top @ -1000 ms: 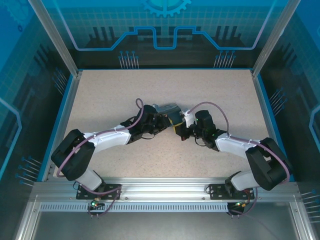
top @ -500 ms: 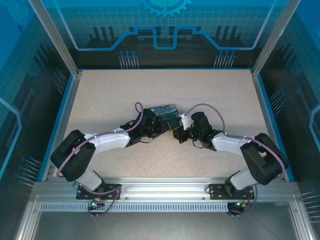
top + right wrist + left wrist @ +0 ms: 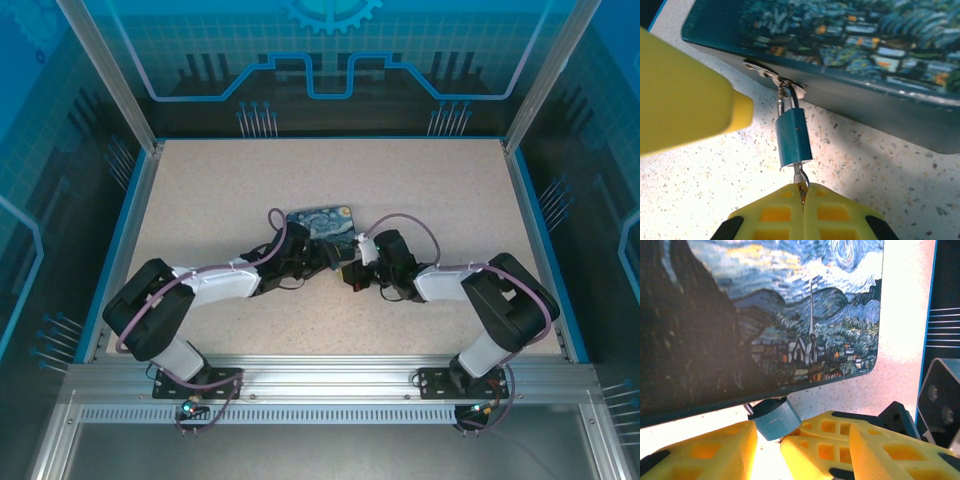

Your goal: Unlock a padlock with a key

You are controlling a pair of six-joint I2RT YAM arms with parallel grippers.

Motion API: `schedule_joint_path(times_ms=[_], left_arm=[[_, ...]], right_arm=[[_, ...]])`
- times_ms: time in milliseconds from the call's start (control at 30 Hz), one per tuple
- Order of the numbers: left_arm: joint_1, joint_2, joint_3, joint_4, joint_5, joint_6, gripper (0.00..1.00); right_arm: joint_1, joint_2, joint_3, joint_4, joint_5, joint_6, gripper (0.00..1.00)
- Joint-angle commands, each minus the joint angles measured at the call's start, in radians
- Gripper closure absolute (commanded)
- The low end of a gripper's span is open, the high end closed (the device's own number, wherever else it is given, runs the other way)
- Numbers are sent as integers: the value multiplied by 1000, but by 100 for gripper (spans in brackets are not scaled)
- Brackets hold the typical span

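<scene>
The speckled counter (image 3: pixel 420 180) carries everything, and both arms reach in over it from the near edge until their wrists almost meet in the middle. Just beyond them lies the flat rectangular tin (image 3: pixel 322 222) with its starry-night lid facing up. A small metal hasp (image 3: pixel 771 71) sticks out of the tin's near side wall. The left gripper (image 3: pixel 316 256) sits at the tin's near edge with its jaws parted and nothing between them. In the right wrist view one of its yellow fingers (image 3: pixel 685 100) stands just beside the lock, apart from it. The right gripper (image 3: pixel 802 190) comes in from the opposite side with its jaws pressed together, pinching the bow of the key. The padlock (image 3: pixel 794 140), a small blue-teal block, hangs from the tin's hasp. Its thin shackle (image 3: pixel 785 102) is threaded through the hasp, and its body points away from the tin, straight towards the right jaws. In the left wrist view the padlock sits under the tin's edge, between the left gripper's own finger and the closed right jaws. The key (image 3: pixel 800 176) sits at the bottom end of the padlock, bridging the short gap between the lock body and the right fingertips. I cannot tell how far its blade goes in.
</scene>
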Motion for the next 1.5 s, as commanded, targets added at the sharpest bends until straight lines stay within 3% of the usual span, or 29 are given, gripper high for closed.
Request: schedule_joint_path(times_ms=[0, 200, 433, 767, 1067, 1467], left_arm=[[6, -66, -37, -4, -46, 1, 41], [4, -177, -135, 6, -93, -88, 39], [-16, -206, -225, 174, -85, -226, 43], [-44, -117, -240, 319, -101, -289, 41], [-48, -94, -236, 279, -152, -312, 42], [-61, 0, -237, 387, -146, -371, 53]], right_arm=[[14, 10, -12, 61, -21, 39, 100], [10, -4, 21, -5, -45, 91, 100], [6, 1, 68, -37, -137, 171, 100], [2, -30, 99, -127, -156, 215, 100], [2, -61, 115, -212, -129, 240, 100], [3, -70, 141, -258, -132, 316, 100]])
